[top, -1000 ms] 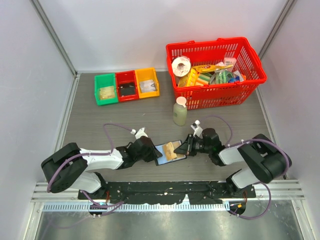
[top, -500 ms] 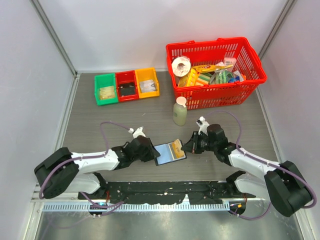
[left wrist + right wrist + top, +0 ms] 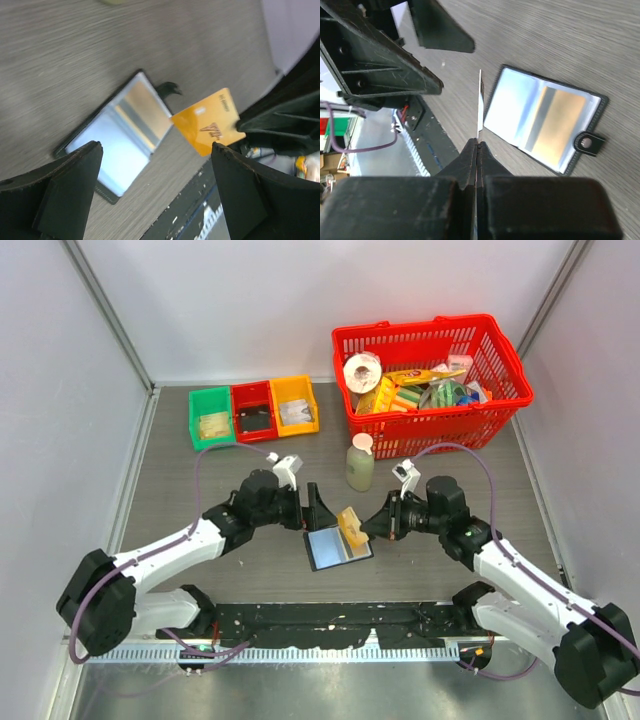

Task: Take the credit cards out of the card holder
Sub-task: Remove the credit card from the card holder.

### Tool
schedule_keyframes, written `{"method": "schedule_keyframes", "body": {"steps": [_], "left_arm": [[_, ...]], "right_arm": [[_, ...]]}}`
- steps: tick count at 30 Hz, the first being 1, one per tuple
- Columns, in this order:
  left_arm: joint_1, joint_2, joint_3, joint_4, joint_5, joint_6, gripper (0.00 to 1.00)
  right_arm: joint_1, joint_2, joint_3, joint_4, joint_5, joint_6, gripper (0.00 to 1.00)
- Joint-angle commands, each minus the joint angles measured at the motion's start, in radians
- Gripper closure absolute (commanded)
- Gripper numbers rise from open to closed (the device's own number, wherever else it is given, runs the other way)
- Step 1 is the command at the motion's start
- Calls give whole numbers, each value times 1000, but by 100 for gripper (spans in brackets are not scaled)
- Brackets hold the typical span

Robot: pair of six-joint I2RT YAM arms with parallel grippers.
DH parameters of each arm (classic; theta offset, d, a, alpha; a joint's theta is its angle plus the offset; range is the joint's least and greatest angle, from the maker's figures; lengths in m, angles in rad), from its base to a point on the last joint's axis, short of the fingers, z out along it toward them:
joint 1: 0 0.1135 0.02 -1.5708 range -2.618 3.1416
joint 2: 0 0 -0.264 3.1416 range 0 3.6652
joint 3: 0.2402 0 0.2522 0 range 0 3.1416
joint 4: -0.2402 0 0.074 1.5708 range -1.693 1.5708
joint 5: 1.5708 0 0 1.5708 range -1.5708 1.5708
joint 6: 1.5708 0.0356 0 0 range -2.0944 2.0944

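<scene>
Right hand (image 3: 478, 144), clamped on the orange credit card (image 3: 207, 120), has lifted it from the card holder (image 3: 337, 548); left hand (image 3: 308, 512) open, empty.

Left arm (image 3: 175, 548) & right arm (image 3: 515, 575), white links w/ black joints, purple cables (image 3: 197, 485), black fingers (image 3: 60, 195).
</scene>
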Motion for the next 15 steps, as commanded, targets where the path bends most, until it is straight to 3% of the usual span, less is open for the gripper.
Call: {"method": "schedule_keyframes", "body": {"steps": [1,10,15], "left_arm": [[9,21,110,-6,282,216,6],[11,51,219,-27,503,338,11],[14,68,223,-16,584,342,28]], "right_arm": [[-2,-46,70,3,-139,-46,99],[-2,-106,110,36,-262,-78,99],[-2,-125,107,72,-282,-72,99]]}}
